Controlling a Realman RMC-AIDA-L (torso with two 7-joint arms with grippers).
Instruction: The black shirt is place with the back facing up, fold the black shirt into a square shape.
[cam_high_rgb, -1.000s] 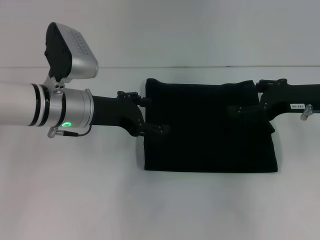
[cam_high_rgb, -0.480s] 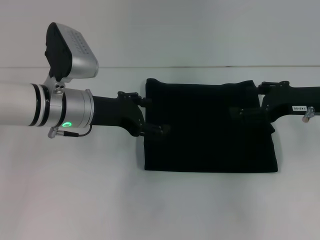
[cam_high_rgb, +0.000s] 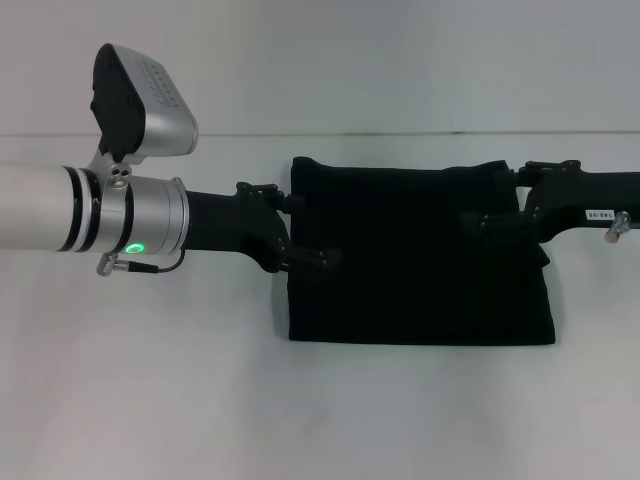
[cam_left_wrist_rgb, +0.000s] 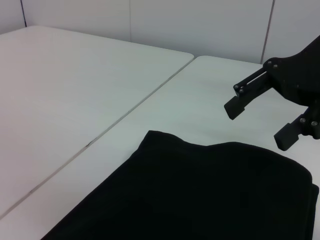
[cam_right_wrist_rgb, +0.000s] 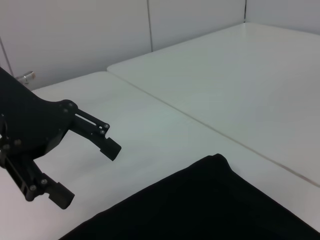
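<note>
Shirt lies folded near-square, soft and limp, so grab at edges or corners. Left gripper and right gripper flank it, jaws spread, both empty.

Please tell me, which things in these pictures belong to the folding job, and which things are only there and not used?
Part of the job:
- black shirt, folded into a rectangle
- left gripper, open, at the shirt's left edge
- right gripper, open, over the shirt's right part

Only there:
- white table
- seam between tabletops
- wall
</note>
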